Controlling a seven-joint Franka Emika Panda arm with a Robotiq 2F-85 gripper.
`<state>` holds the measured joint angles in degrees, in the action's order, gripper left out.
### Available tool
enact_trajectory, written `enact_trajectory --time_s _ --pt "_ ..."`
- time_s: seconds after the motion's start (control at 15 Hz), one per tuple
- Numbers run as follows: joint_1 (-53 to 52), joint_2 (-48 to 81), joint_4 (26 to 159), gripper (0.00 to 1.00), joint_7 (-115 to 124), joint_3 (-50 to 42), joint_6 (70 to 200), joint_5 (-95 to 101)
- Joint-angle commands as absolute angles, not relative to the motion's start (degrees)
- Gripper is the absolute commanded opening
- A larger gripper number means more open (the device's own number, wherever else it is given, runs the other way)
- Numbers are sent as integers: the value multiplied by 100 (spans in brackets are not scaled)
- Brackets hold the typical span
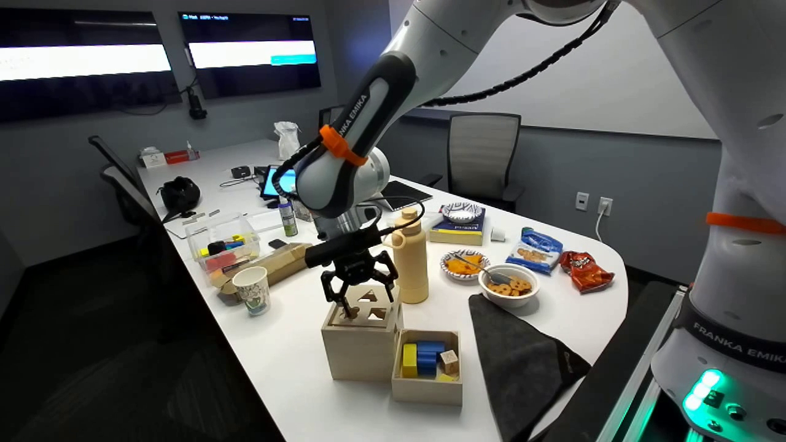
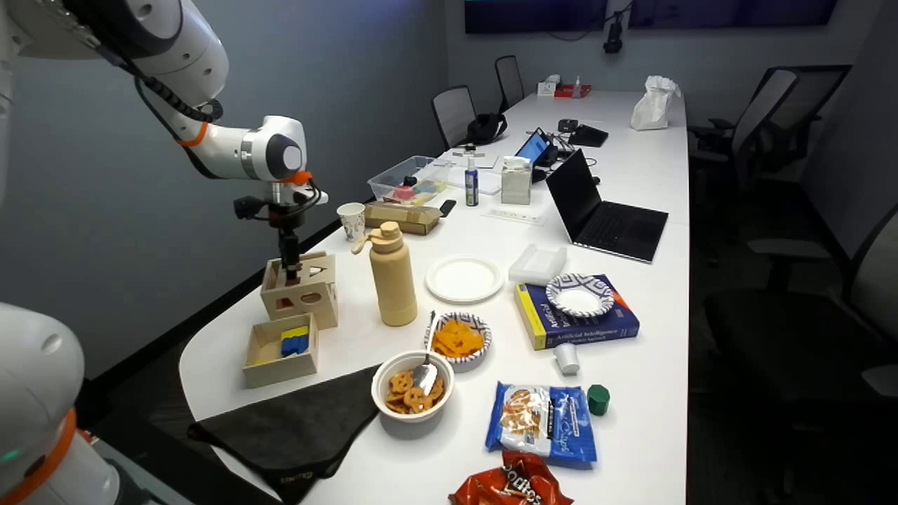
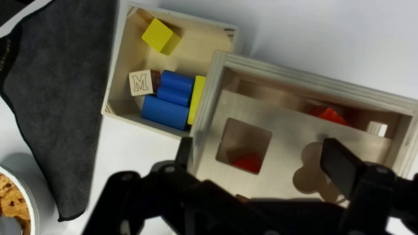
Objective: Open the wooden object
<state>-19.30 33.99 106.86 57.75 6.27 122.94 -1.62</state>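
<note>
The wooden object is a pale wooden cube box (image 1: 359,353), near the table's end in both exterior views (image 2: 323,315). Its top panel (image 3: 281,130) has cut-out holes. In the wrist view a gap runs along one side of the panel, showing a red block (image 3: 331,116) inside. My gripper (image 1: 369,307) is open and points down at the box top, also in an exterior view (image 2: 289,277). In the wrist view (image 3: 264,156) one finger overlaps the clover hole and the other is by the box's edge. I cannot tell whether either finger touches or enters the box.
A smaller wooden box (image 1: 427,393) of coloured blocks stands against the cube. A tan bottle (image 2: 394,284) stands close beside it. A dark cloth (image 1: 516,356), a bowl of cookies (image 2: 412,414) and a paper cup (image 1: 253,288) lie around. The table edge is near.
</note>
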Motion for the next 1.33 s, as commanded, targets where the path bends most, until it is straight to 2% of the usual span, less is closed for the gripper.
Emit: enact_trajectory --time_s 0.0,1.27 --pt "-2049 3636 10272 100 5931 513 11970 -127" --pt "-2076 4047 9738 100 6279 355 11496 -137"
